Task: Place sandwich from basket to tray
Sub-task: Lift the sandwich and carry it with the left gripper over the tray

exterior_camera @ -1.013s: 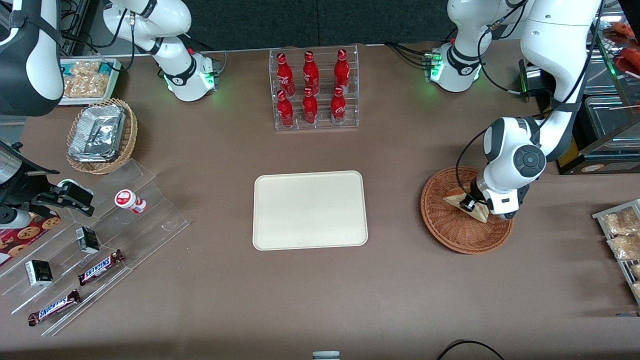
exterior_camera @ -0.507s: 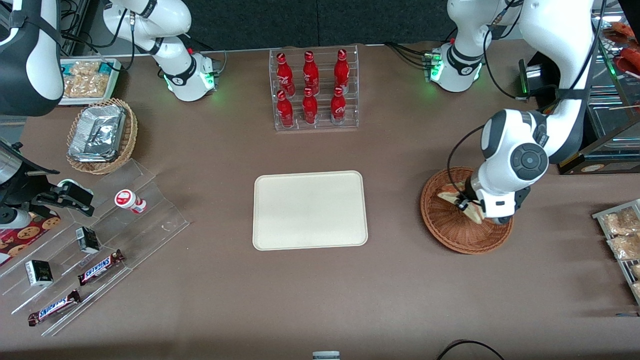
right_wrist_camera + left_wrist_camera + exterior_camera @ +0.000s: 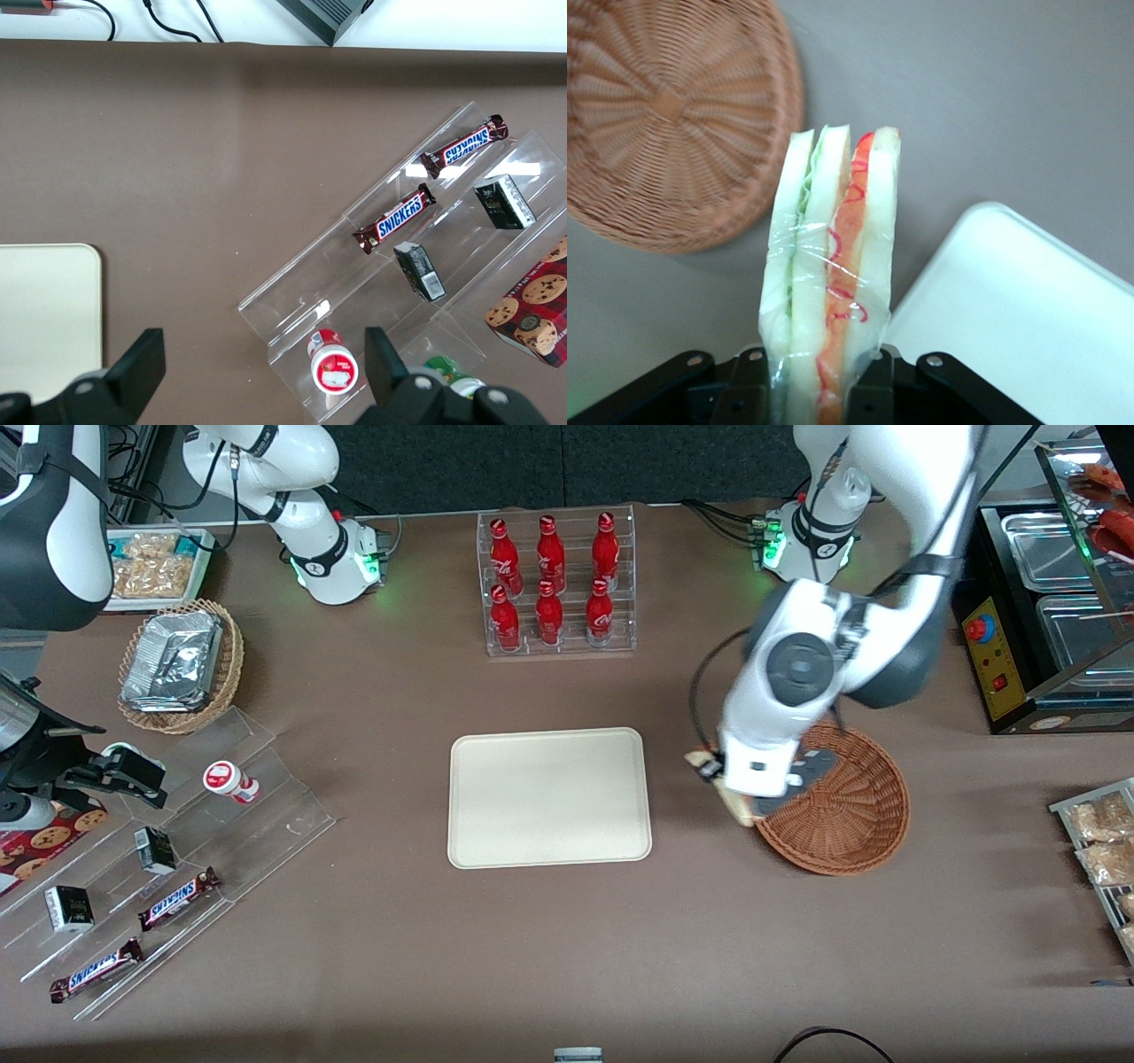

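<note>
Lifted clear of the basket (image 3: 842, 810), the sandwich (image 3: 830, 283) now hangs clamped in the gripper (image 3: 819, 390) near the tray (image 3: 549, 797).

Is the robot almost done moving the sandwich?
About halfway. Done: the sandwich is out of the basket, which now looks empty. In hand: the gripper is shut on the sandwich, holding it above the table between the basket and the tray. Left: carry it over the tray, set it down and let go. Nothing is on the tray yet.
</note>
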{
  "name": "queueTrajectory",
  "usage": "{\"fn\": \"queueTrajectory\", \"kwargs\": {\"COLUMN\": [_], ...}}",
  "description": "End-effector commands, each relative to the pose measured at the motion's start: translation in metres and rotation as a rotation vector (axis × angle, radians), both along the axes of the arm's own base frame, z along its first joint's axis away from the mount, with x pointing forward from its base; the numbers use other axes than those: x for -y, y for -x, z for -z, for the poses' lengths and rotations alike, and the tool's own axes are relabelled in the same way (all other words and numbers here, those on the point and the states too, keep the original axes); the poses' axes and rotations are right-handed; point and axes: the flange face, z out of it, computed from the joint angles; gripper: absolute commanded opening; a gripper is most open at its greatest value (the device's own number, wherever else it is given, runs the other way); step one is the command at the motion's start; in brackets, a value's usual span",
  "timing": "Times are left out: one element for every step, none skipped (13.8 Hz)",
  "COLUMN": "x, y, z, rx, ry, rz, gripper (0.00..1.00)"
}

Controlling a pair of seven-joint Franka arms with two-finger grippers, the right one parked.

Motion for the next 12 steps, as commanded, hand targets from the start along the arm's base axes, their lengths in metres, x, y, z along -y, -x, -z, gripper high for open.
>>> {"fn": "queueTrajectory", "kwargs": {"x": [0.062,0.091,0.111,0.128,0.143,0.155,0.164,0.169,0.177,0.187,0.192,0.204], "y": [-0.003,0.005,0.012,0.016,0.017,0.016,0.018,0.018,0.017,0.02,0.022,0.03], "z": [0.0,0.0,0.003,0.006,0.011,0.016,0.023,0.031,0.04,0.052,0.064,0.075], "rx": [0.018,0.031,0.037,0.046,0.057,0.068,0.066,0.071,0.096,0.114,0.114,0.115], "ry": [0.02,0.026,0.031,0.041,0.052,0.065,0.07,0.078,0.096,0.11,0.111,0.113], "rz": [0.071,0.122,0.158,0.187,0.211,0.267,0.336,0.402,0.452,0.492,0.53,0.582], "gripper": [0.16,0.16,0.16,0.18,0.18,0.18,0.18,0.18,0.19,0.19,0.19,0.19]}}
